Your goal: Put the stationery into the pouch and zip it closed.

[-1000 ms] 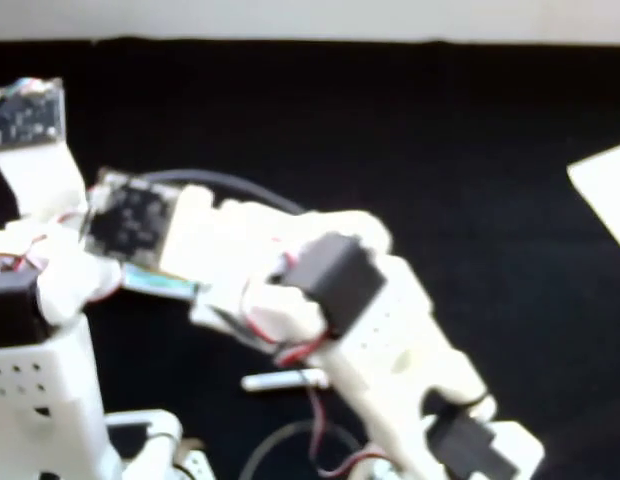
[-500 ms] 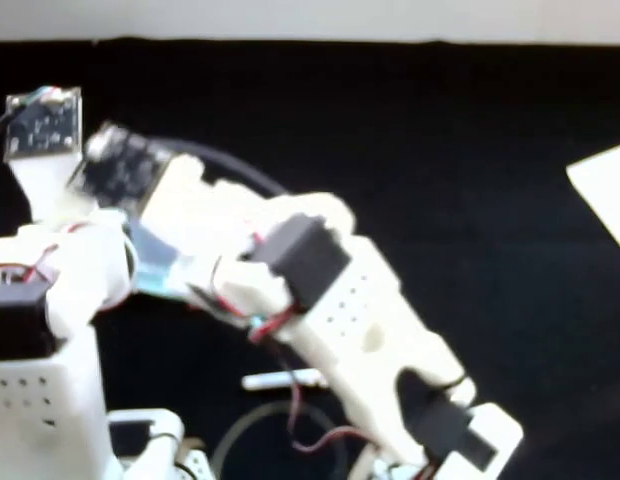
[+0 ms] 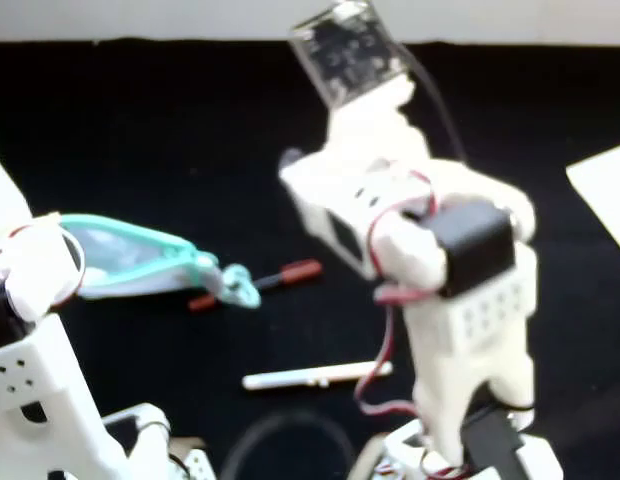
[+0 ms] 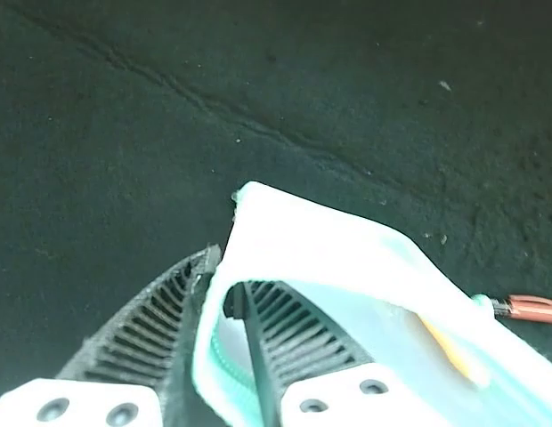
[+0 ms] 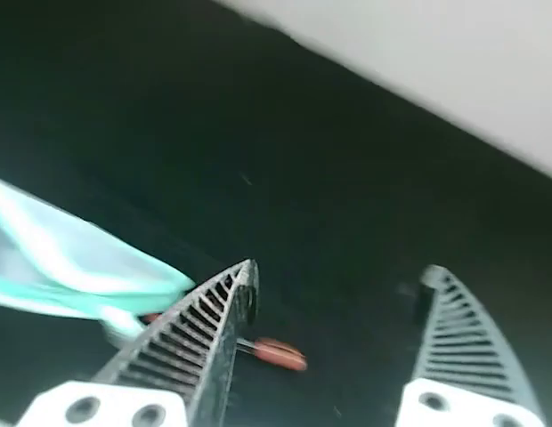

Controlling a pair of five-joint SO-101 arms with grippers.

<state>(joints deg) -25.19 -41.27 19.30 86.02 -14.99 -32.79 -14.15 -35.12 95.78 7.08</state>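
The right arm [image 3: 430, 250] has swung up, away from the pouch [image 3: 140, 262]. A red pen [image 3: 290, 273] beside the pouch is uncovered now.

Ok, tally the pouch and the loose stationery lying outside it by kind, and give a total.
Teal pouch: 1
Pens: 2, the red pen and the white pen
Total: 3

Teal pouch [image 3: 140, 262], red pen [image 3: 290, 273] at its end, white pen [image 3: 310, 376] apart
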